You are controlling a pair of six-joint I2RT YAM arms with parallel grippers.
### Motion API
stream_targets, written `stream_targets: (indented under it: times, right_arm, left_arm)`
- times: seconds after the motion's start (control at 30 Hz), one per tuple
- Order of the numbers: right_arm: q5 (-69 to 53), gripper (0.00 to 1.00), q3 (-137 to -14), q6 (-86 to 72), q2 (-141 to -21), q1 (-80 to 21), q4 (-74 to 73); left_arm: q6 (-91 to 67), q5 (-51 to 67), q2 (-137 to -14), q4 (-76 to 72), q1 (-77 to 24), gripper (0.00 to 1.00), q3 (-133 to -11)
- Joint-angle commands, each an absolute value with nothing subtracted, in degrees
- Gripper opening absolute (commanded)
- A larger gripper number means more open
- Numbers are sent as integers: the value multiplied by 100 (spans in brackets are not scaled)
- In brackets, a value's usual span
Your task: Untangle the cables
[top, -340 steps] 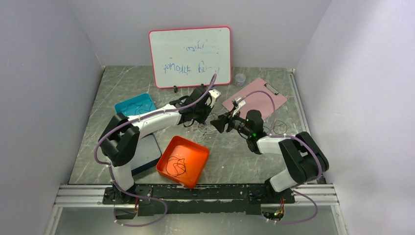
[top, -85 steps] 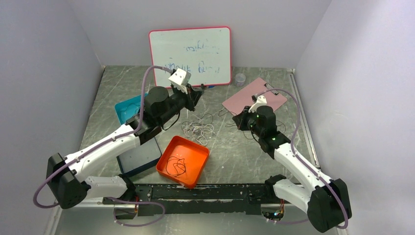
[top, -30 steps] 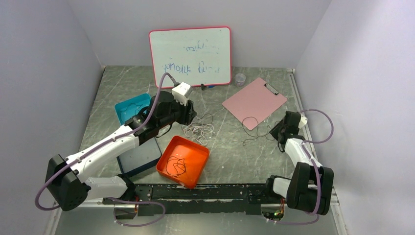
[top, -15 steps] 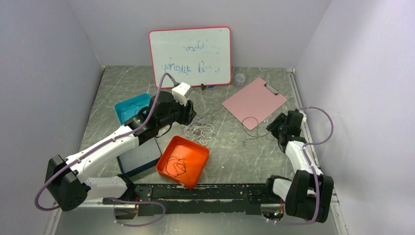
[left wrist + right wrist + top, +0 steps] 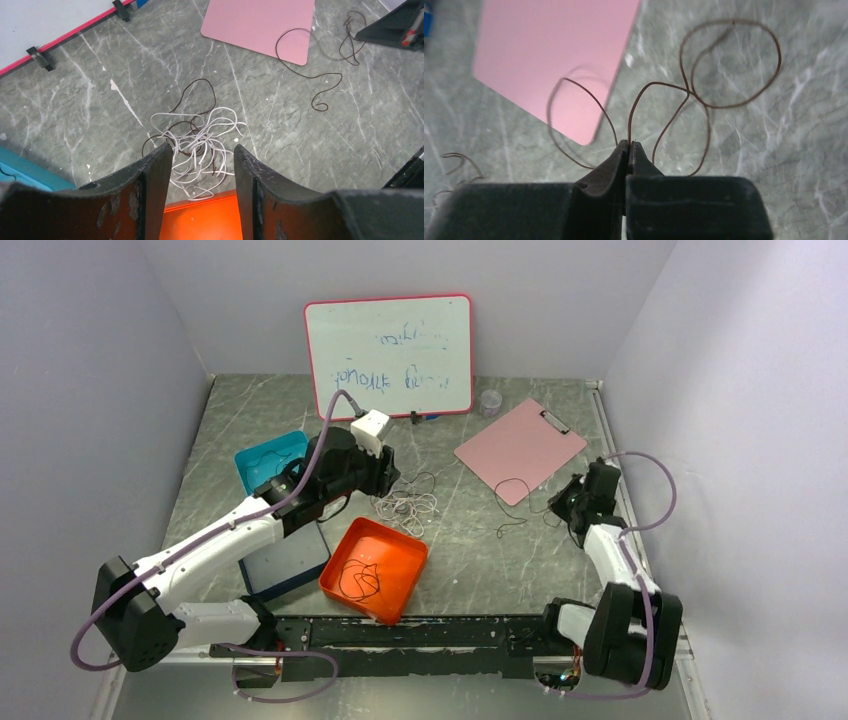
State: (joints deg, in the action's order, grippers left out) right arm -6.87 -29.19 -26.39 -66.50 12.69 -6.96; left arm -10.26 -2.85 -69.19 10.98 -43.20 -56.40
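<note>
Right fingers (image 5: 625,152) clamp the separated dark cable (image 5: 629,125); left fingers (image 5: 167,156) hover half-open, empty, over the tangle (image 5: 210,125); next, likely lay it aside

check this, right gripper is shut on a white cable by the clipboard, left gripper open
The cable is dark, not white, as the right wrist view shows. The right gripper is shut on it by the clipboard, and the left gripper is open.
</note>
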Motion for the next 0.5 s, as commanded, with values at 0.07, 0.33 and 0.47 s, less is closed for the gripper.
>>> stream_targets:
  times: [0.07, 0.33, 0.47]
  right_arm:
    - [-699, 0, -3728, -2224, -5554, 1175, -868]
    - [-695, 0, -4907, -2300, -5320, 358, -1367]
    - [-698, 0, -5680, -2194, -5427, -126, -1724]
  left_arm:
    - [-1086, -714, -6611, 1357, -4269, 54, -5531]
    - [-1245, -716, -6430, 1724, -3896, 53, -5518]
    - [-1329, -659, -6253, 1872, -3552, 53, -5414]
